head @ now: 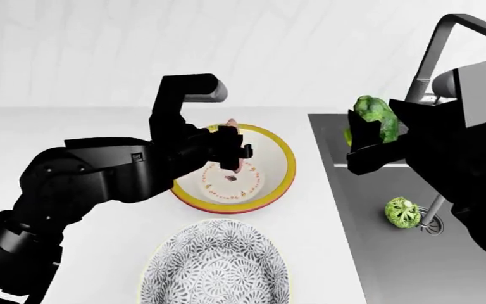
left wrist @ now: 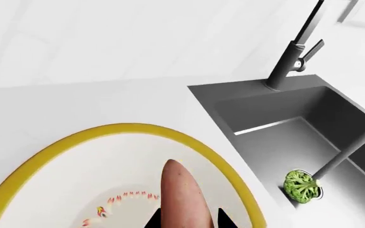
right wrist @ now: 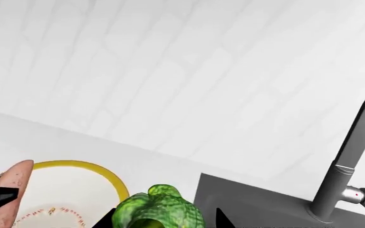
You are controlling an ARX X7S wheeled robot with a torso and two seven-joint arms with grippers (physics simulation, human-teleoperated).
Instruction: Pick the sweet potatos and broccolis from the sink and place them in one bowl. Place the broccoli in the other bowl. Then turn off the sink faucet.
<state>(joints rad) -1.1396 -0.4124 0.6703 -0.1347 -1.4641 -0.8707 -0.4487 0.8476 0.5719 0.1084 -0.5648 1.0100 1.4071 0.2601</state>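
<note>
Above the yellow-rimmed white bowl (head: 270, 190), the long reddish-brown sweet potato (left wrist: 181, 197) hangs clamped in the left gripper (head: 236, 152) fingers. To do this well, lower it near the bowl's floor before the fingers part, so it cannot roll out onto the white desk (head: 74, 133). Over the grey sink (head: 395, 266), the right gripper (head: 369, 136) fingers clamp a green broccoli head (right wrist: 160, 211); another broccoli floret (head: 402, 212) lies by the drain.

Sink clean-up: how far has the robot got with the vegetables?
Nothing looks finished yet. The left gripper holds a sweet potato over the yellow-rimmed bowl, and the right gripper holds a broccoli above the sink. Another broccoli lies by the drain, the patterned bowl is empty, and the faucet is left.
</note>
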